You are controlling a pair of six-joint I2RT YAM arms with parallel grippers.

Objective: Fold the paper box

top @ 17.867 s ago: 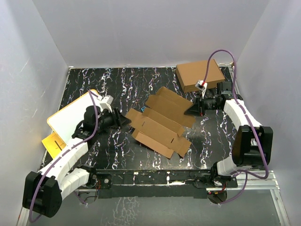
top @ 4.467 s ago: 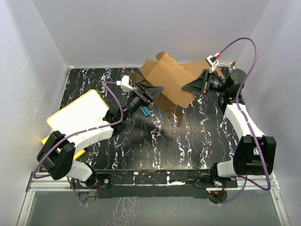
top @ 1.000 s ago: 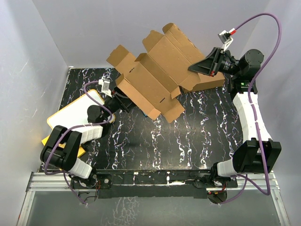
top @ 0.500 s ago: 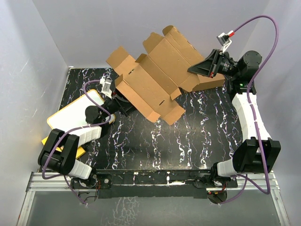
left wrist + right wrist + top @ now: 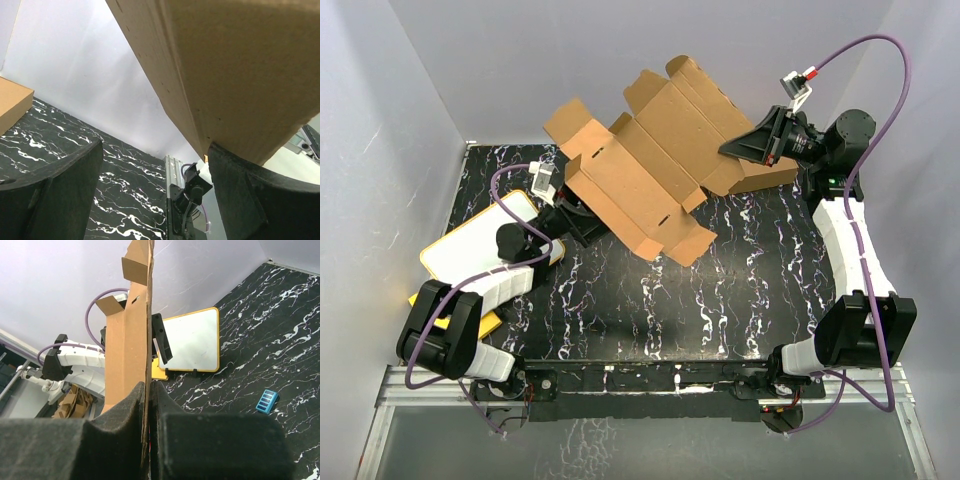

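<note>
Black marble-look table point(image 5: 620, 320) fills the middle of the frame, with plain pale lavender walls point(image 5: 520, 60) on three sides.

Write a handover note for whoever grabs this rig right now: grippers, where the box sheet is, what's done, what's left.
Right gripper: shut on the right edge of the paper box, holding it tilted in the air above the far part of the table.
Left gripper: open, under the sheet's left end. The cardboard appears to touch one finger, with no grip.
Done: the sheet is lifted off the table.
Left: all the folding. It is an open sheet, with flaps and tabs not closed into a box.
Nearby: ready-made brown box at far right, white board at left.
</note>
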